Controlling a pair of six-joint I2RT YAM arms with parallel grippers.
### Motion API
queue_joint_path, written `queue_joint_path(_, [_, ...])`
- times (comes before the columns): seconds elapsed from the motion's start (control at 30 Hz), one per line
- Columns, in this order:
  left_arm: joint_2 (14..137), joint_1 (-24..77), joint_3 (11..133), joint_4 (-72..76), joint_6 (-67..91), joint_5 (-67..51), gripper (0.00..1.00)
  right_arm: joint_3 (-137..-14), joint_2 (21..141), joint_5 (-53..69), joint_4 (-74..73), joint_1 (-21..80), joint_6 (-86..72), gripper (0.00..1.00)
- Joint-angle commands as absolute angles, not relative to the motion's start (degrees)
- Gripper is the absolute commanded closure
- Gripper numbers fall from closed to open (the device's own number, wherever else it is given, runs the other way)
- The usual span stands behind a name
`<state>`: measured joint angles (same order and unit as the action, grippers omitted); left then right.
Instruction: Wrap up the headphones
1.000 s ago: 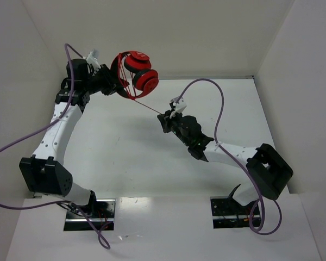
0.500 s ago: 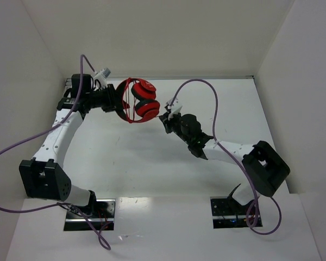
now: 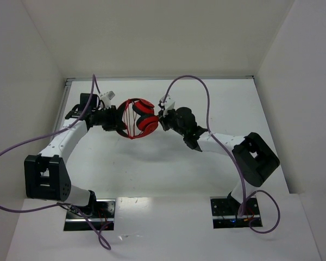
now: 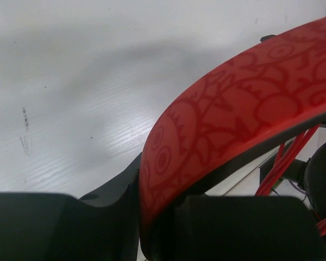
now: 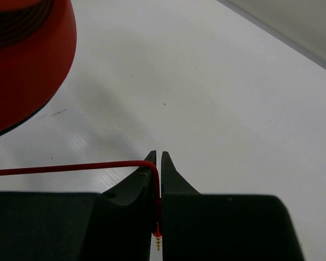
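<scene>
White table (image 3: 152, 179), matte, faint grain running across it. Plain white walls on three sides: far wall (image 3: 163, 38), left wall (image 3: 16, 81), right wall (image 3: 307, 81). Thin grey seam (image 3: 217, 77) where the table meets the far wall. Raised white ledge (image 3: 163, 228) along the near edge. Light even and diffuse; soft grey shadow (image 3: 146, 155) mid-table. A few small dark scuff marks (image 4: 24, 138) show close up.

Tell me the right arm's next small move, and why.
Probably loop the last stretch of cord around the headphones and tuck it. The right gripper pinches the cord right by the plug, close to the cups; turns already cross the band, which the left gripper holds.
</scene>
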<state>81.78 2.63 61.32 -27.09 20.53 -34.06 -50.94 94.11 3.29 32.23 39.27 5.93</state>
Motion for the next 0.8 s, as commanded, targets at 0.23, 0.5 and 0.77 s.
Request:
queue_joint_path(0.23, [83.7,3.3,58.0,-28.3,13.7,-38.3,1.0,-57.1,96.3,-2.1,34.0,35.2,7.3,1.0])
queue_joint_path(0.5, [86.1,9.8,56.4,-28.8,10.9,-28.4,1.0,-60.8,93.1,-3.9,30.6,35.2,7.9,1.0])
queue_joint_path(0.77, [85.6,11.7,56.4,-30.0,12.7,-4.7,1.0,-63.6,92.5,-7.2,21.3,35.2,6.1,1.0])
